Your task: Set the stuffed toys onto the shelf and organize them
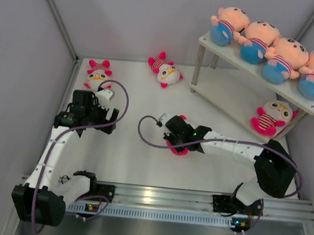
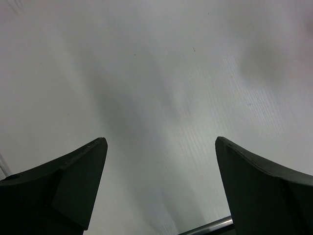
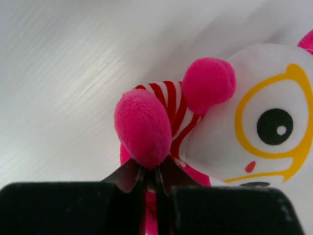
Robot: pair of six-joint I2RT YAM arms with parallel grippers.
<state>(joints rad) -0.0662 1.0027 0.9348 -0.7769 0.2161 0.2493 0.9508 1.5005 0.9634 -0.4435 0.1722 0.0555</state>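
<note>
The right gripper (image 3: 150, 170) was clamped tight on a hot-pink limb of the held pink doll (image 3: 210, 122). That doll lay on the white table (image 1: 125, 159) in front of the arms, largely hidden beneath the gripper in the overhead view. The left gripper (image 2: 160, 141) hung with its jaws wide apart over bare table, gripping nothing. On the shelf (image 1: 220, 96) at the back right, 4 peach dolls (image 1: 285, 52) lay in a row along the top tier, and 1 shelved pink doll (image 1: 271, 117) sat on the lower tier, toward its right end. 2 others lay on the table farther back: the back-left pink doll (image 1: 98, 74) just beyond the left gripper, and the back-middle pink doll (image 1: 165, 71) near the shelf's left legs.
</note>
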